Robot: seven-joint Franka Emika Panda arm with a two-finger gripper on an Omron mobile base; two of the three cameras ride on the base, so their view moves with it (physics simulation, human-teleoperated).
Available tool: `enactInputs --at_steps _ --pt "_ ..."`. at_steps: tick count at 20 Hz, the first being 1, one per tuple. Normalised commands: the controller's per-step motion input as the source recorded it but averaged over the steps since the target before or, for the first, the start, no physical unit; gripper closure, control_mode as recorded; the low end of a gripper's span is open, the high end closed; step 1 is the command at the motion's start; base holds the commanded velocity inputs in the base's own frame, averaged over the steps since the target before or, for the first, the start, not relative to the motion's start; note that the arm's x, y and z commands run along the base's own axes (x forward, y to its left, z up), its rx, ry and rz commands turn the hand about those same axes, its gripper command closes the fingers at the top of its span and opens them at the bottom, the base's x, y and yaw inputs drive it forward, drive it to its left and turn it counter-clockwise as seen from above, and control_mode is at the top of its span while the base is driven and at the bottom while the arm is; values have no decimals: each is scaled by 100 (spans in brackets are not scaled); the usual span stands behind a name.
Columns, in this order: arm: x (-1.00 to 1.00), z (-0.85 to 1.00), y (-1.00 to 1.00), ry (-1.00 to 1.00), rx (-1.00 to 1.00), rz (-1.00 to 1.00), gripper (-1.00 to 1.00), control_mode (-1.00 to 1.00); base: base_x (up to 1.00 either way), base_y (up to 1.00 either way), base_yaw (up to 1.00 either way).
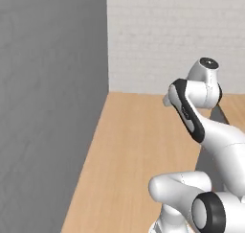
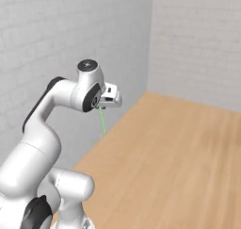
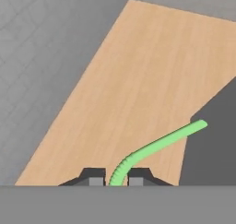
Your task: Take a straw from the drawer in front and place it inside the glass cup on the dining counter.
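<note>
Carry step in hand: gripper pinches the green straw at its ribbed end, held aloft over the light wood floor near the grey wall; next, I judge, travel on to find the cup; keep straw hanging plumb.

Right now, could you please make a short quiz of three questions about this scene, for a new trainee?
1. True or false: the tool is shut on the straw.
2. In the right base view, how does the straw hang from the tool?
A. downward
B. straight up
C. flat on the floor
3. Fill in: the floor under the arm looks like light ____ planks.

Key: 1 true; 2 A; 3 wood.
</note>
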Motion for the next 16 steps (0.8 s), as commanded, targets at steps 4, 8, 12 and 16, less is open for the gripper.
enactInputs --at_steps 4,8,12,16 --pt "0 0 0 0 0 0 100 100 100 0 -42" --pt "0 0 0 0 0 0 100 100 100 0 -44" --pt "0 0 0 0 0 0 100 100 100 2 -49" --pt "0 0 0 0 0 0 100 100 100 26 -51"
